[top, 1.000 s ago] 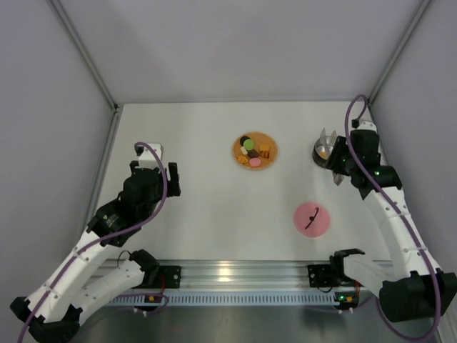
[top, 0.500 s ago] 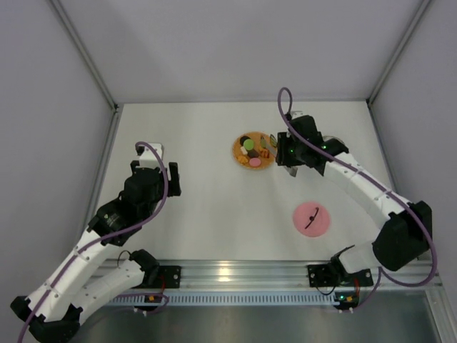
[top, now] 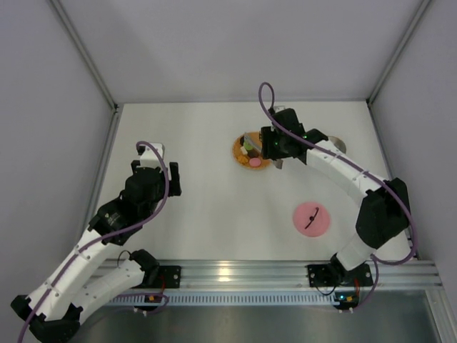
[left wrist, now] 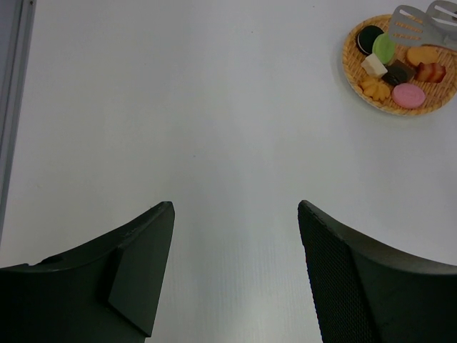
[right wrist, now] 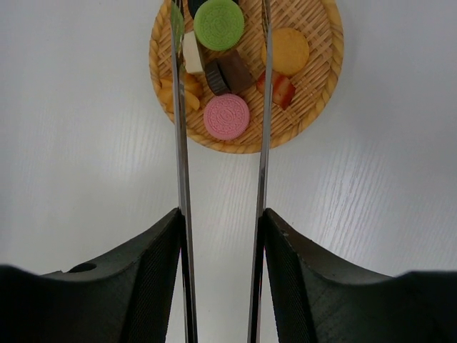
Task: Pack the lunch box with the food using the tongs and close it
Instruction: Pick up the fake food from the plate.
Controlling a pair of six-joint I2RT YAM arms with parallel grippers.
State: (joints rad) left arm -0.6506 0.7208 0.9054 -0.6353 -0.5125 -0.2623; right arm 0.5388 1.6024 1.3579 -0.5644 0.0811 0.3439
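My right gripper point(right wrist: 221, 216) is shut on the tongs point(right wrist: 178, 143), one silver arm against each finger. The tongs' arms stand apart and reach over the food point(right wrist: 226, 116): a pink cookie, a green round, brown, orange and yellow pieces on a woven round mat point(right wrist: 325, 93). From above, the right gripper point(top: 270, 148) hangs at the mat's right edge. The lunch box point(top: 337, 145) shows only partly behind the right arm. In the left wrist view, the food point(left wrist: 396, 71) and the tongs' tips point(left wrist: 410, 20) lie far to the upper right of the left gripper point(left wrist: 235, 209), which stands open and empty.
A pink disc lid point(top: 312, 218) with a dark handle lies on the table in front of the right arm. The left gripper point(top: 154, 170) sits at the table's left. Grey walls close in the table on three sides.
The right arm has swung left from the lunch box to the mat, carrying the tongs, whose arms have spread a little. The left arm has not moved.
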